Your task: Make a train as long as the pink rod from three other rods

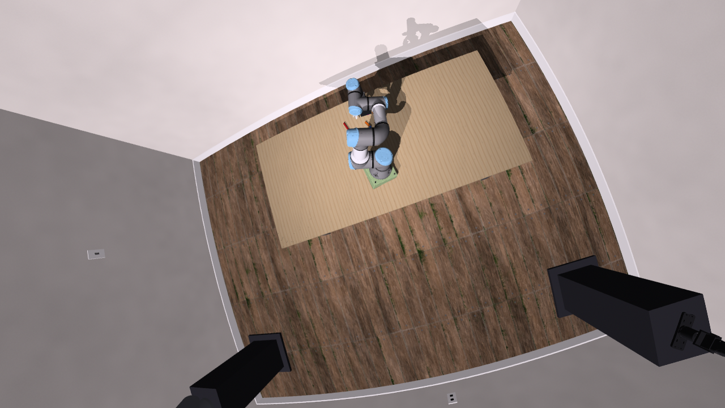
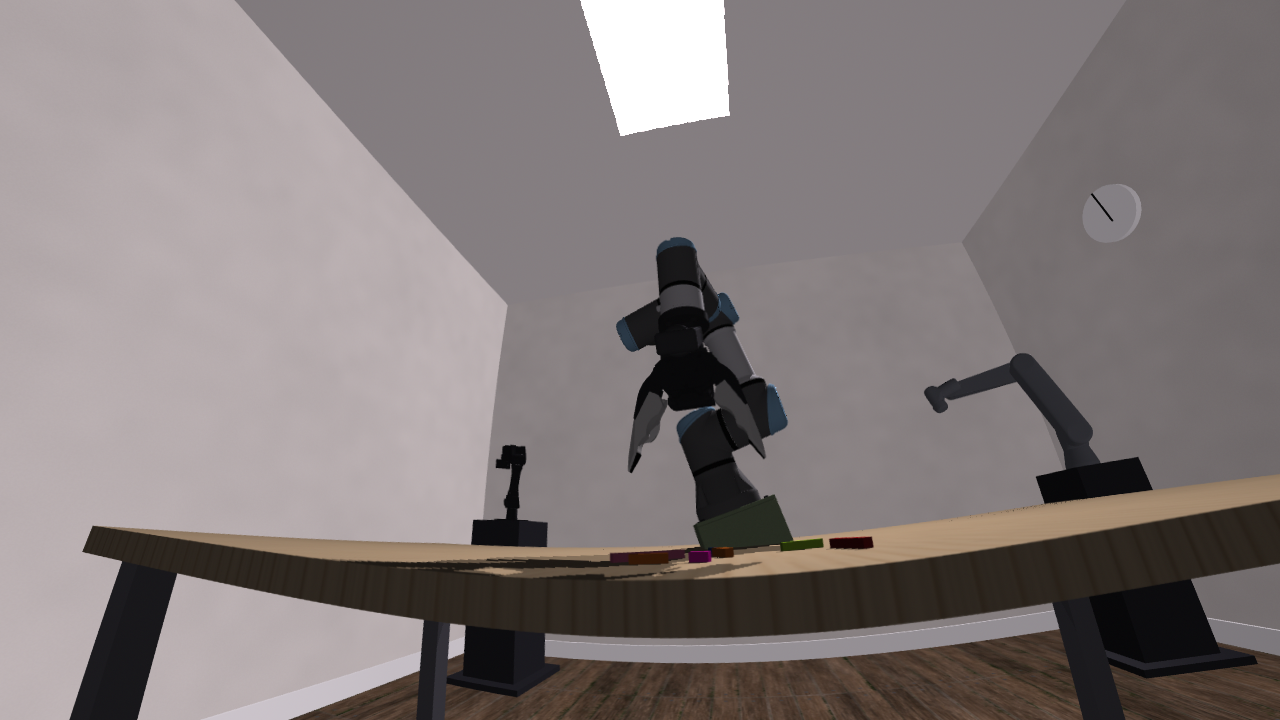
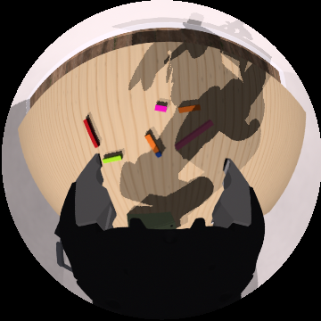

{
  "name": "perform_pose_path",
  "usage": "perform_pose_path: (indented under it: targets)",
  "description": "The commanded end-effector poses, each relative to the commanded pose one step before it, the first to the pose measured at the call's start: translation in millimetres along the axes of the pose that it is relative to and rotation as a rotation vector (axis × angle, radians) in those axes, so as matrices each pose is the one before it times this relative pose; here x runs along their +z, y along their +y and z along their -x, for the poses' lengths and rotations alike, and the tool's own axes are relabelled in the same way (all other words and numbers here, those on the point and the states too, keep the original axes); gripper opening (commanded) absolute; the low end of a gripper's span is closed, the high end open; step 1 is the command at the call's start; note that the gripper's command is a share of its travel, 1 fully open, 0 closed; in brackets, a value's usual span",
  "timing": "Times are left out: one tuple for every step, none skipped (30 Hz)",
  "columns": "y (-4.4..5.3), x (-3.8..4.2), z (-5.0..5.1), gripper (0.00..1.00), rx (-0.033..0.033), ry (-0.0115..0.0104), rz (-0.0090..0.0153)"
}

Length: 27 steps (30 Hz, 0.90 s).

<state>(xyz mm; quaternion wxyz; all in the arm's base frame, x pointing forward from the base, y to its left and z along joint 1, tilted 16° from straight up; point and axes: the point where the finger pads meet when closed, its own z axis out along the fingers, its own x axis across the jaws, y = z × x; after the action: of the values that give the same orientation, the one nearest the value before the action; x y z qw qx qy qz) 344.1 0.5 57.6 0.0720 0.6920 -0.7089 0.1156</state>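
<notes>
My gripper point(image 2: 698, 461) point(image 3: 163, 156) is open and empty, high above the table. In the wrist view, an orange rod point(image 3: 152, 144) point(image 2: 722, 552) lies mid-table with the small blue rod point(image 3: 159, 154) at its lower end, in line, touching or almost touching. A second orange rod point(image 3: 189, 109) point(image 2: 648, 557) lies apart at upper right, partly in shadow. The shaded pink rod point(image 3: 193, 135) lies slanted below it. The magenta rod point(image 3: 160, 108) point(image 2: 699, 556) lies left of the second orange rod. The lime rod point(image 3: 112, 159) point(image 2: 801, 544) and red rod point(image 3: 91, 134) point(image 2: 850, 542) lie at the left, apart.
The arm's green base point(image 1: 375, 182) point(image 3: 149, 220) stands on the wooden table point(image 1: 446, 121) behind the rods as the exterior camera sees them. The arm's shadow covers the right part of the rod area in the wrist view. Other robots on pedestals stand away from the table.
</notes>
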Motion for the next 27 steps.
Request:
perform_pose_path:
  targets:
    - [-7.933,-0.356,-5.72,1.00,0.16767,0.00776,-0.00032]
    - [0.000,0.000,0.00,1.00,0.00000,0.00000,0.00000]
    - [0.000,0.000,0.00,1.00,0.00000,0.00000,0.00000]
    - [-2.254,0.497,-1.44,1.00,0.04638,-0.00002,-0.00003]
    - [-1.329,0.310,-0.83,1.00,0.02686,0.00001,0.00002]
    - [-0.818,0.191,-0.48,1.00,0.01641,0.00001,0.00001]
    - [-0.884,0.209,-0.51,1.00,0.01768,0.00001,0.00001]
    - [-0.932,0.218,-0.50,1.00,0.01861,0.00000,0.00000]
    - [-0.953,0.223,-0.49,1.00,0.01900,0.00000,-0.00001]
    - [-0.961,0.226,-0.47,1.00,0.01912,0.00000,-0.00001]
    - [-0.966,0.230,-0.45,1.00,0.01916,0.00000,-0.00001]
    - [-0.968,0.233,-0.44,1.00,0.01916,0.00000,-0.00001]
    - [-0.970,0.237,-0.42,1.00,0.01915,0.00000,-0.00001]
    - [-0.972,0.240,-0.41,1.00,0.01915,0.00000,-0.00001]
    - [-0.972,0.243,-0.39,1.00,0.01914,0.00000,-0.00001]
    - [-0.973,0.246,-0.38,1.00,0.01914,0.00000,-0.00001]
    - [-0.974,0.250,-0.36,1.00,0.01914,0.00000,-0.00001]
    - [-0.974,0.252,-0.34,1.00,0.01913,0.00000,-0.00001]
    - [0.000,0.000,0.00,1.00,0.00000,0.00000,0.00000]
    - [0.000,0.000,0.00,1.00,0.00000,0.00000,0.00000]
    - [-2.373,0.621,-0.75,1.00,0.04719,-0.00003,-0.00005]
    - [-1.342,0.373,-0.44,1.00,0.02602,0.00004,0.00003]
    - [-0.840,0.233,-0.24,1.00,0.01643,0.00001,0.00000]
    - [-0.906,0.254,-0.24,1.00,0.01772,0.00001,0.00000]
    - [-0.945,0.266,-0.23,1.00,0.01862,0.00001,0.00000]
    - [-0.957,0.271,-0.21,1.00,0.01900,0.00000,-0.00001]
    - [-0.959,0.275,-0.19,1.00,0.01912,0.00000,-0.00001]
